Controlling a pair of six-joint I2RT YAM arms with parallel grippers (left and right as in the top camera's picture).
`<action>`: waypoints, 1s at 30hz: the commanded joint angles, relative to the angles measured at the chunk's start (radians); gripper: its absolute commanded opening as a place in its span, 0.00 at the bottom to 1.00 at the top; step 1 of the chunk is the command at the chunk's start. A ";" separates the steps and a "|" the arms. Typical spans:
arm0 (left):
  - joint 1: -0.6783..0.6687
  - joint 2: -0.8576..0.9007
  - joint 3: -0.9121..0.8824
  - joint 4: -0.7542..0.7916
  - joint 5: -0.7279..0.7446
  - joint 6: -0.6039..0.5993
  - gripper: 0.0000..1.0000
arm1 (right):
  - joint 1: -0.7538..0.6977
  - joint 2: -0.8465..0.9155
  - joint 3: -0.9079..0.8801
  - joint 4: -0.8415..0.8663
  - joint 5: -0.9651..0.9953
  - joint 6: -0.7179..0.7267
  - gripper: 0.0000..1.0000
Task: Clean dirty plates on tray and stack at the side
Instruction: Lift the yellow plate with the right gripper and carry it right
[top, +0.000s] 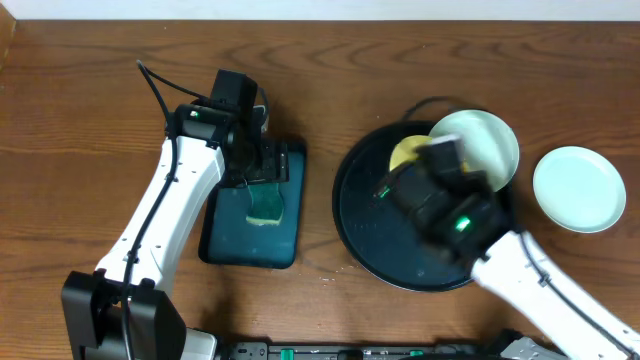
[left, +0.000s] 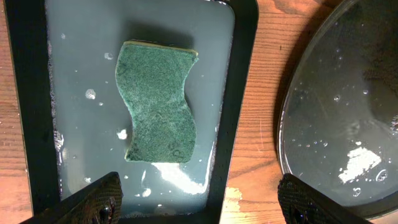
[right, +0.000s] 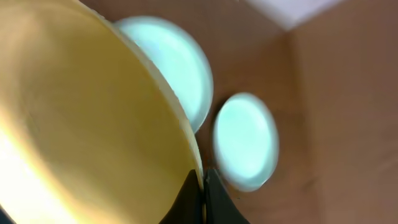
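plate rim pinched in right gripper, left gripper spread over sponge

L arm reaching fwd, L gripper facing down, jaws wide, R gripper pinched on yellow plate rim

My sponge lies in the small tray, left. The first plate is in my right gripper, the second plate sits at the far edge of the big tray, with the third plate farther right.

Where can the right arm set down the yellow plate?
Free: the wood along the far edge, behind the black tray. Narrow: the strip between it and the teal tray. Crowded: the black tray's right rim, one pale plate there, a second plate beside it.
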 joint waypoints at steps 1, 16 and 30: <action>0.005 -0.006 0.006 -0.003 0.008 0.010 0.81 | -0.188 -0.012 0.032 0.001 -0.347 0.019 0.01; 0.005 -0.006 0.006 -0.003 0.008 0.010 0.81 | -1.074 0.043 0.102 0.118 -0.926 -0.060 0.01; 0.005 -0.006 0.006 -0.003 0.008 0.010 0.81 | -1.429 0.365 0.102 0.211 -0.925 0.040 0.01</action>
